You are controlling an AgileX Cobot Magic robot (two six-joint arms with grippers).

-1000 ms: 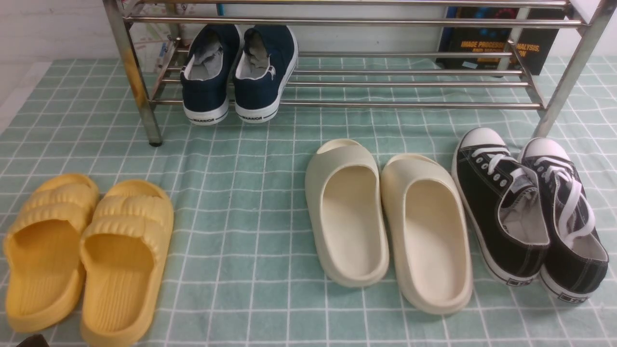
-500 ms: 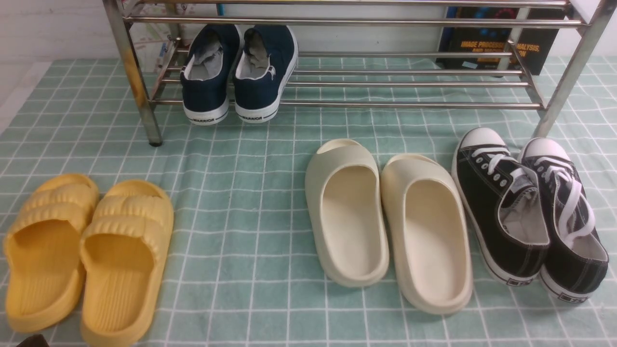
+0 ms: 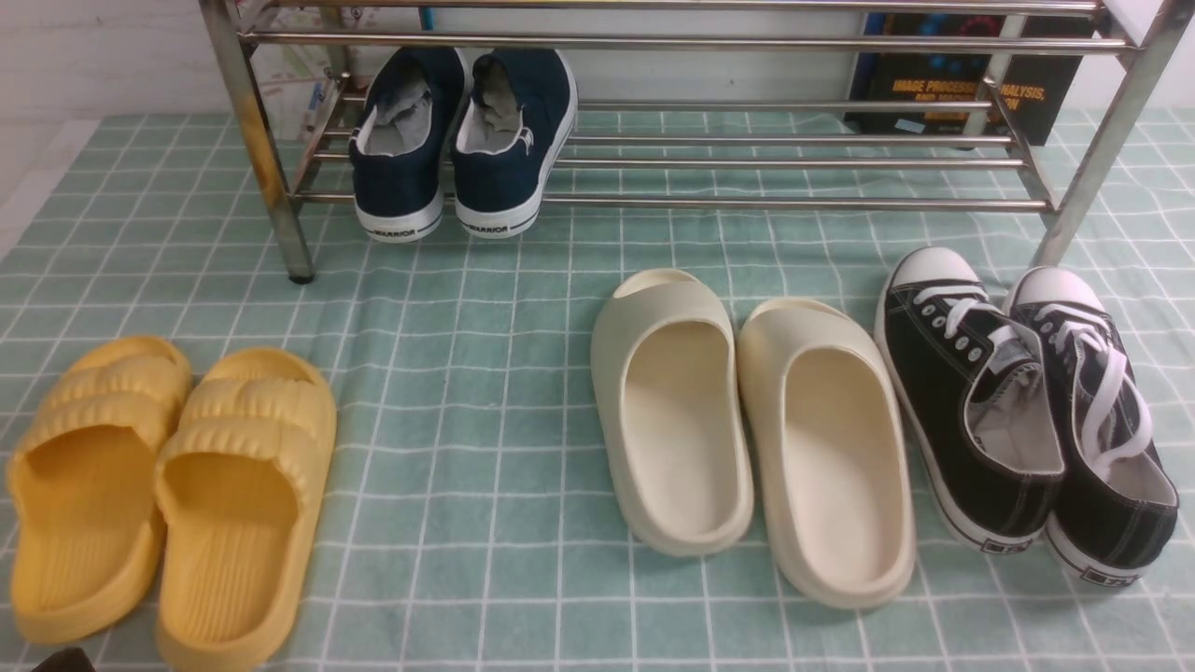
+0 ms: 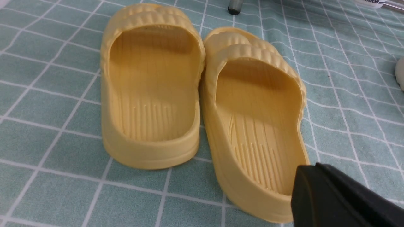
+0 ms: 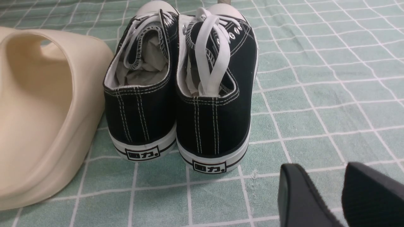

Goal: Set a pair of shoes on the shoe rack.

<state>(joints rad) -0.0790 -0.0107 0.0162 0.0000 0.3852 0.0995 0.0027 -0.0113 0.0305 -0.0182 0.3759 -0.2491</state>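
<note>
The pair of shoes, navy slip-ons with white soles, stands side by side, the left shoe and the right shoe, heels toward me. Both rest on the lower bars at the left end of the shoe rack. My left gripper hovers low behind the heel of a yellow slide, its black fingers pressed together with nothing in them. Behind and to the side of the black sneakers' heels, my right gripper stands open above the cloth, with only cloth showing in the gap.
Yellow slides lie front left, cream slides in the middle and black lace-up sneakers at the right, all on a green checked cloth. A dark book leans behind the rack. The rack's left leg stands near the yellow slides.
</note>
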